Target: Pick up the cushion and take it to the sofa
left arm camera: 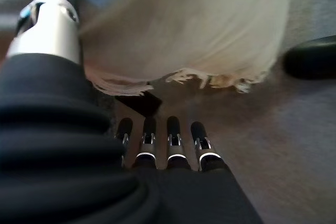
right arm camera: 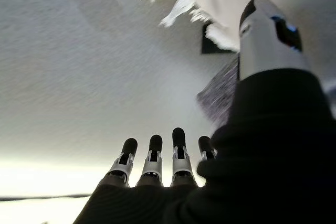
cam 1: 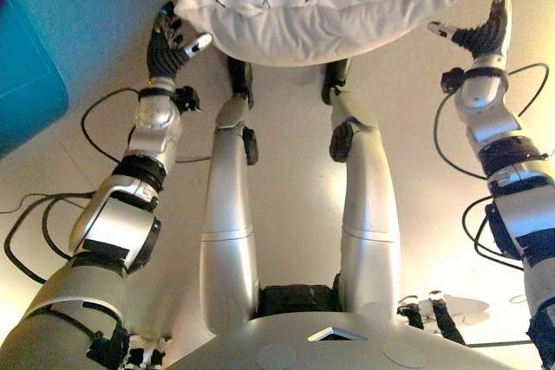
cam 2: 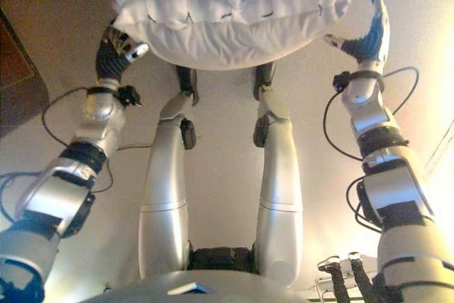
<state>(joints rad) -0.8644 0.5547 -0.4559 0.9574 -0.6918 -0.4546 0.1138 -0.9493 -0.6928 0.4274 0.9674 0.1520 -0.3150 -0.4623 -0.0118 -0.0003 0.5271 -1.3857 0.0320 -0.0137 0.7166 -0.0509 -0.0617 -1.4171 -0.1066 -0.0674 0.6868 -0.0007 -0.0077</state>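
Two hands flank the white cushion (cam 1: 321, 15): the left hand (cam 1: 166, 45) touches one end, the right hand (cam 1: 486, 28) stands just off the other, fingers straight and spread. It looks light, soft and squashy, so pressing inward on both ends seems the surest hold.

You get no readable text here: no labels, numbers or signs legible on the cushion (cam 1: 321, 15) or anything else.

The cushion (cam 1: 321, 15) lies ahead of the robot at the far edge of the view, between the 2 hands. The left hand (cam 1: 166, 45) is at its left end, thumb touching the cushion's side; the right hand (cam 1: 486, 28) stands just beside its right end, slightly apart
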